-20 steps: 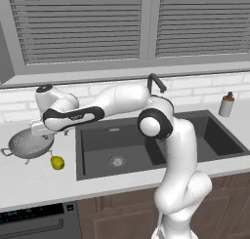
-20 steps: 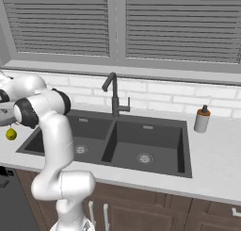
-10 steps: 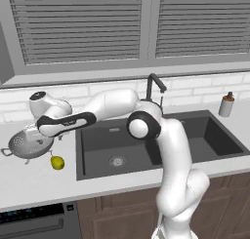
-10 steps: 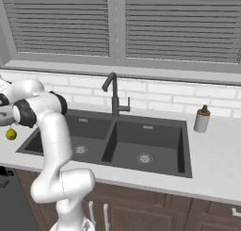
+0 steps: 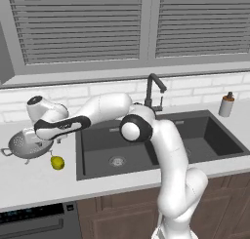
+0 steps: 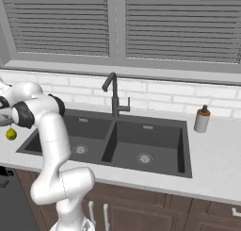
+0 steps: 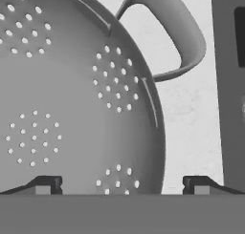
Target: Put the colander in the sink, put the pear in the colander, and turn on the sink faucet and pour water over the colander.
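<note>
Colander and pear on the counter, sink and faucet idle

The round silver-grey perforated metal colander (image 5: pixel 27 144) sits upright on the white counter left of the dark grey double-basin sink (image 5: pixel 161 140), one loop handle (image 7: pixel 174 35) towards it. The small yellow-green pear (image 5: pixel 57 162) lies just beside the colander. The dark gooseneck faucet (image 5: pixel 154 91) stands behind the sink.

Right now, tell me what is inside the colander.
Nothing can be seen inside the colander: the hand view shows bare perforated metal. The part at the picture's lower edge is hidden. The pear lies beside it on the counter.
</note>
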Controlling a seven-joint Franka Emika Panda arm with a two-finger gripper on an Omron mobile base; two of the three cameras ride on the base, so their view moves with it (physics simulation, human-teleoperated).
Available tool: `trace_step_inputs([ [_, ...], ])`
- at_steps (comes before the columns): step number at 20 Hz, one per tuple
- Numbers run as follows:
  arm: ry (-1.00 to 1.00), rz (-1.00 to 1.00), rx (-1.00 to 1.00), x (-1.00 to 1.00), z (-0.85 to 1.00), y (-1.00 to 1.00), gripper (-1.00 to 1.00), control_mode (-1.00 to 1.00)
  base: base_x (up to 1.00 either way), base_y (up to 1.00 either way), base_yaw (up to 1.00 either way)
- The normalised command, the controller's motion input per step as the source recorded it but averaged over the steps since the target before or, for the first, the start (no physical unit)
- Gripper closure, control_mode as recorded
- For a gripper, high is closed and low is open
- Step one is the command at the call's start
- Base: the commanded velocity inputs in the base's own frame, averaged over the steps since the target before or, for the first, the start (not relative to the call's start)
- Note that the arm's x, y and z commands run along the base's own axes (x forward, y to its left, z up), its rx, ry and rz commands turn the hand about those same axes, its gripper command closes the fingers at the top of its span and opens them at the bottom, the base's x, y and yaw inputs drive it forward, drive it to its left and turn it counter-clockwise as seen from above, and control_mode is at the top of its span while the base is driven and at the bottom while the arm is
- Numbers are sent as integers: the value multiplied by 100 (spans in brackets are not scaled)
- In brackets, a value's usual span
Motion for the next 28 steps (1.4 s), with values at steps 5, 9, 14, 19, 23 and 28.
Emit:
trace_step_inputs([
  [5,4,-3,0,0,-24,0,-100,-100,0,0,0],
  [9,1,0,0,0,0,0,-100,-100,0,0,0],
  [14,0,0,0,0,0,0,100,-100,0,0,0],
  [19,0,0,0,0,0,0,100,-100,0,0,0],
  [23,3,-1,0,0,0,0,100,-100,0,0,0],
  [28,-11,-9,12,-18,35,-13,100,-100,0,0,0],
])
